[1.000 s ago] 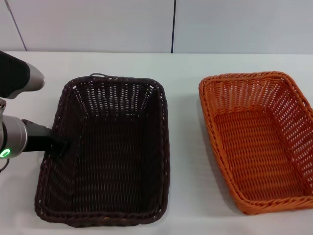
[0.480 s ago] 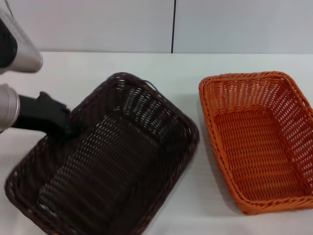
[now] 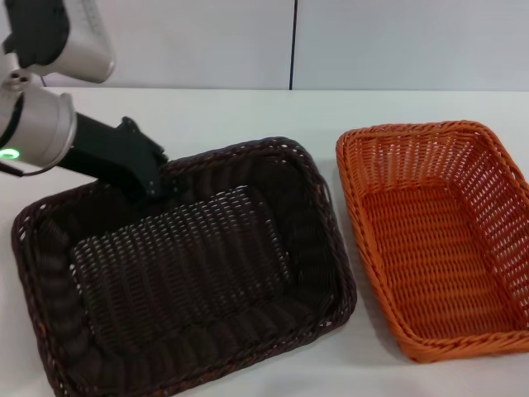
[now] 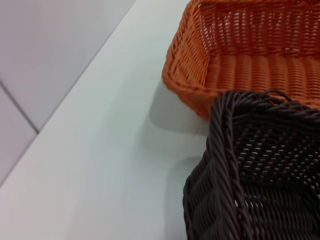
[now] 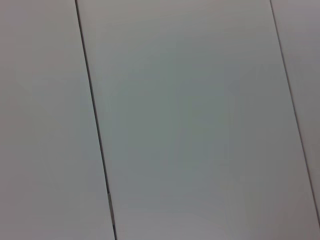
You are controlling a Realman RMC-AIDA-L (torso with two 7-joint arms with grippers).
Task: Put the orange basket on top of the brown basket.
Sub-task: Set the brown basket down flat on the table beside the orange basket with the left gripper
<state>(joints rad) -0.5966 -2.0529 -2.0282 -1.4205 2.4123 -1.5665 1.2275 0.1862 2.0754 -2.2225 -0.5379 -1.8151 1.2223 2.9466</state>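
The orange basket (image 3: 436,236) sits flat on the white tabletop (image 3: 314,116) at the right of the head view, its long axis running roughly from 12 to 6 o'clock, untouched. The brown basket (image 3: 186,265) lies just beside it at 9 o'clock, skewed, its long axis nearer 2 to 8 o'clock; in the left wrist view one brown corner sits close to the orange rim. The left gripper (image 3: 153,184) is at the brown basket's far rim and appears clenched on it. From that gripper the orange basket lies toward 3 o'clock. The right gripper is out of view, yet judged the nearer side.
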